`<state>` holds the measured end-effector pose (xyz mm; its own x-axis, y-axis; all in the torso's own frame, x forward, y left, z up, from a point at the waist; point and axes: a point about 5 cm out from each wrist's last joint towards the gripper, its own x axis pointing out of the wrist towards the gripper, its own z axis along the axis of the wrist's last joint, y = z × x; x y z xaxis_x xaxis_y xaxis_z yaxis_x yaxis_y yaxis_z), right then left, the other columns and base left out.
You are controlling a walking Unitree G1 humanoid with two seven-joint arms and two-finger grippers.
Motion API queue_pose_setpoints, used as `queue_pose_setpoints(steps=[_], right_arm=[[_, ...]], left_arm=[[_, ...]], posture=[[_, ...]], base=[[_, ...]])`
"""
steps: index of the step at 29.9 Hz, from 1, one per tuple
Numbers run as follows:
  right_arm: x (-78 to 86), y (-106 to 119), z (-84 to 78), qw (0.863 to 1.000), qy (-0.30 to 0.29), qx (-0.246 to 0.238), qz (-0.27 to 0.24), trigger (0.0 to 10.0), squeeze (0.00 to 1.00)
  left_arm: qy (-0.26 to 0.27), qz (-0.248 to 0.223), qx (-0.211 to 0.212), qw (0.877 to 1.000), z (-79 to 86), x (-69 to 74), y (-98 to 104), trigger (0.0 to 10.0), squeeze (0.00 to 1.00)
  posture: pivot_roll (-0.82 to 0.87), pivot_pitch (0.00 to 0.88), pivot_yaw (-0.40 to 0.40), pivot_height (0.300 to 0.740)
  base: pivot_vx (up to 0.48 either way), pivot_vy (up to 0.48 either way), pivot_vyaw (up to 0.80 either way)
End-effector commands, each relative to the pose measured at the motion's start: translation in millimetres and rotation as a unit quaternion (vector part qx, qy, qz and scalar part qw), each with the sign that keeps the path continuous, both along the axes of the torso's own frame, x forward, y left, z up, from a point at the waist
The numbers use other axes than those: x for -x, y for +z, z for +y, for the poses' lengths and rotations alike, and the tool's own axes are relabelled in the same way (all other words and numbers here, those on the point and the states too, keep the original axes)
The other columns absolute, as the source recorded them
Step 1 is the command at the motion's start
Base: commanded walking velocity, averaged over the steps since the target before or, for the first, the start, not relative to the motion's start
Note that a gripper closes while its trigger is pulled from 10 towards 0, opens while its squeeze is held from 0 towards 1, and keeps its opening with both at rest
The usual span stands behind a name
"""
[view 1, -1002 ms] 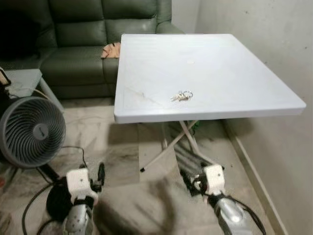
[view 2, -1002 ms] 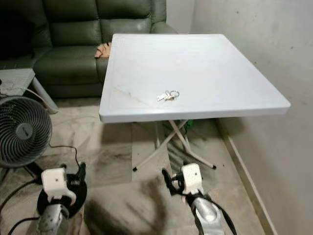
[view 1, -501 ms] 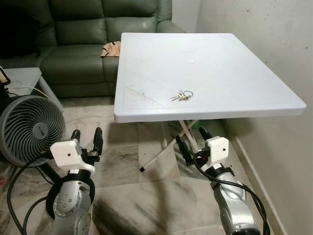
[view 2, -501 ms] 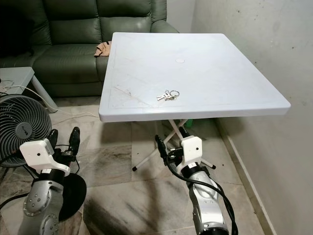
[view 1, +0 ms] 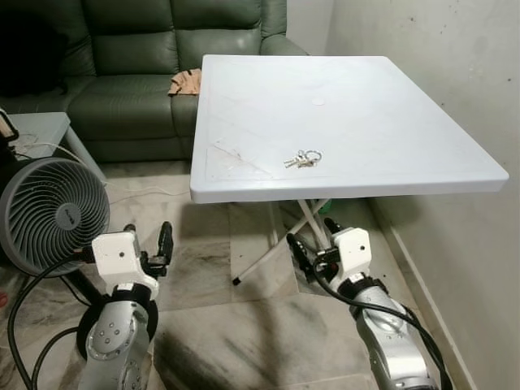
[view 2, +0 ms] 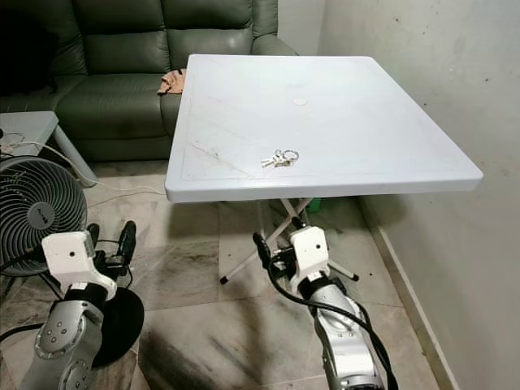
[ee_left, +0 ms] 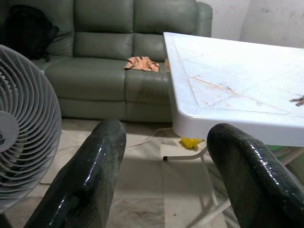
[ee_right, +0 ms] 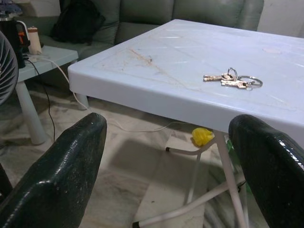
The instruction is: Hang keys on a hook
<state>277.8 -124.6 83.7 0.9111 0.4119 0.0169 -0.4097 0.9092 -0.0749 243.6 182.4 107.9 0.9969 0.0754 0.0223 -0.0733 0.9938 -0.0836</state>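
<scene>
A bunch of silver keys [view 1: 302,159] on a ring lies on the white folding table [view 1: 366,106], near its front edge. The keys also show in the right wrist view [ee_right: 232,80]. Both grippers hang in front of the table, a little above the height of its top. My right gripper [view 1: 313,237] is open and empty in front of the front edge, short of the keys. My left gripper [view 1: 148,240] is open and empty too, off the table's front left corner. Its wrist view catches the keys [ee_left: 298,100] at the edge of the picture.
A green sofa [view 1: 130,65] with an orange cloth [view 1: 185,81] stands behind the table. A round floor fan [view 1: 50,215] and a low side table [view 1: 36,134] stand on the left. A wall [view 1: 455,81] runs close along the right. The table's folding legs [view 1: 276,244] cross underneath.
Both arms have risen from the bottom of the picture toward the table's front edge, then settled. The keys have not moved.
</scene>
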Motion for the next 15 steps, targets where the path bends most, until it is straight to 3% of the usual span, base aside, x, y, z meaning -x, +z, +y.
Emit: queue_pose_setpoints(steps=[1,6,15], right_arm=[[-3.2,6.1,-0.1,1.0,-0.001,0.002,-0.007,10.0,0.0],[-4.1,8.0,-0.4,1.0,-0.003,0.0,-0.008,10.0,0.0],[-5.4,9.4,0.3,1.0,-0.001,-0.001,-0.006,10.0,0.0]], left_arm=[[-0.004,0.004,-0.014,1.0,1.8,1.2,0.5,10.0,0.0],[-0.009,0.005,-0.01,1.0,0.9,0.4,0.8,10.0,0.0],[-0.015,0.003,-0.012,1.0,-0.8,-1.9,2.3,10.0,0.0]], posture=[[-0.06,0.008,-0.014,0.74],[-0.06,0.01,-0.016,0.74],[-0.06,0.01,-0.017,0.74]], base=[[0.0,0.0,0.0],[0.048,0.0,0.0],[0.375,0.0,0.0]])
